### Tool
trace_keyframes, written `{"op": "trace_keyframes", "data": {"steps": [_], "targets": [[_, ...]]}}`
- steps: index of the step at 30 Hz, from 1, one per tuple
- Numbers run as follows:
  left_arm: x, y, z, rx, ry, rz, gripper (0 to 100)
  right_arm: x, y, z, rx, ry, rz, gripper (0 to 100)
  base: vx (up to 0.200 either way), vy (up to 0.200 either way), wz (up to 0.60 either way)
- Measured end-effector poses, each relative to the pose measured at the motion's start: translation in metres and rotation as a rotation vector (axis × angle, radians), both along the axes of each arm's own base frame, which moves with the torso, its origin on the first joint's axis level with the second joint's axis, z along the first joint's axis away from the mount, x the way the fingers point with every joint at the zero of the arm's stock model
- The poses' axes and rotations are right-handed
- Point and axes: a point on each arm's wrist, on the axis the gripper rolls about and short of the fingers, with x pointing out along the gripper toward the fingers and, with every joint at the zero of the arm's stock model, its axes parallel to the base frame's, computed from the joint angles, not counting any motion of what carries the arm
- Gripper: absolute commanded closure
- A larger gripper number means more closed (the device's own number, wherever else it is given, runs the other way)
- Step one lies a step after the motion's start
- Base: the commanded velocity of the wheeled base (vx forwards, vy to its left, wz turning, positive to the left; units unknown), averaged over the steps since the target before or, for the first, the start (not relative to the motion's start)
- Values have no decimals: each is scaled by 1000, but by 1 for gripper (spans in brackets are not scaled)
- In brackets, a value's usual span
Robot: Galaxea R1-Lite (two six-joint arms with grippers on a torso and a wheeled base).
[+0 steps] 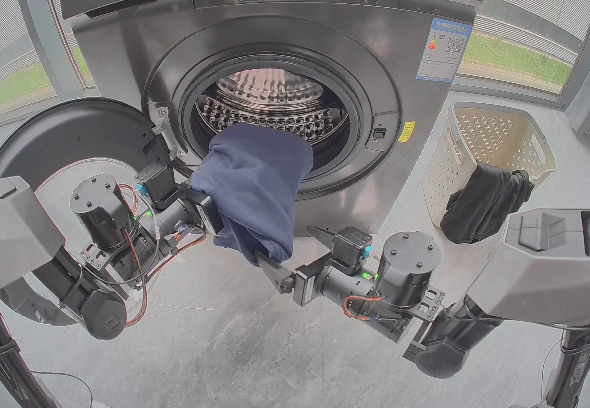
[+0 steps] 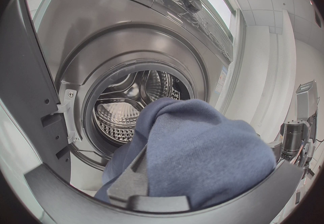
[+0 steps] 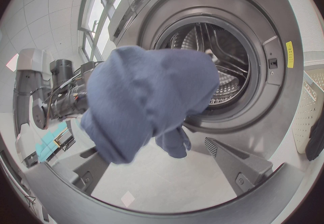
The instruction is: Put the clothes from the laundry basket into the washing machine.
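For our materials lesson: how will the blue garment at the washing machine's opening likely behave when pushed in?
Probably floppy: the blue garment drapes in soft folds and sags downward. It is likely to bunch rather than slide when pushed, and its hanging lower end may catch on the door rim.

One washing machine, one laundry basket — and two garments in all: one blue garment, one black garment.
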Motion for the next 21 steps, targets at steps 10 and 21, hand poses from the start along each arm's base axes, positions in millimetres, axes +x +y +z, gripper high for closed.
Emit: {"op": "trace_keyframes", "data": {"steps": [10,21], "targets": [[-17,4,-4,16,37,-13,100,-51,-52,5,-103,61,54,0,0,0,0],[-32,8,-6,36,55,-26,100,-57,-117,29,-72,33,-74,0,0,0,0]]}}
